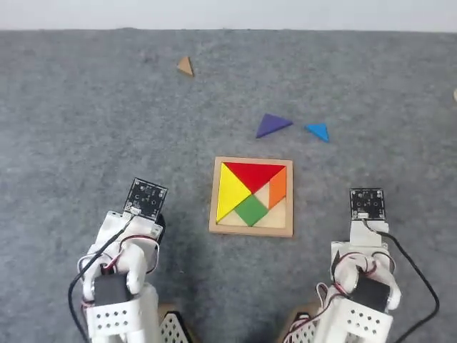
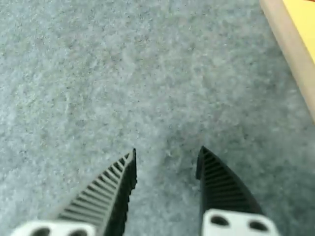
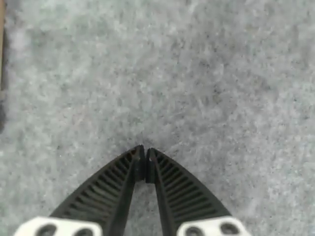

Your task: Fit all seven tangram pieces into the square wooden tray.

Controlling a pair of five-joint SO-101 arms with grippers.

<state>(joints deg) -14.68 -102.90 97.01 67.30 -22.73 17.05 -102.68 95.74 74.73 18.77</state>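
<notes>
The square wooden tray (image 1: 251, 232) lies mid-table and holds a red triangle (image 1: 251, 175), a yellow triangle (image 1: 230, 193), an orange piece (image 1: 278, 187) and a green square (image 1: 251, 210). Farther back lie a purple triangle (image 1: 272, 125), a small blue triangle (image 1: 318, 131) and a tan triangle (image 1: 185, 66). My left gripper (image 2: 166, 156) hovers open over bare carpet just left of the tray's edge (image 2: 290, 44). The left arm (image 1: 128, 243) stands left of the tray. My right gripper (image 3: 145, 150) is shut on nothing, over carpet. The right arm (image 1: 365, 236) stands right of the tray.
Grey carpet covers the whole table. A pale object (image 1: 455, 94) peeks in at the right edge. The back of the table meets a light wall. Open carpet lies between the tray and the loose pieces.
</notes>
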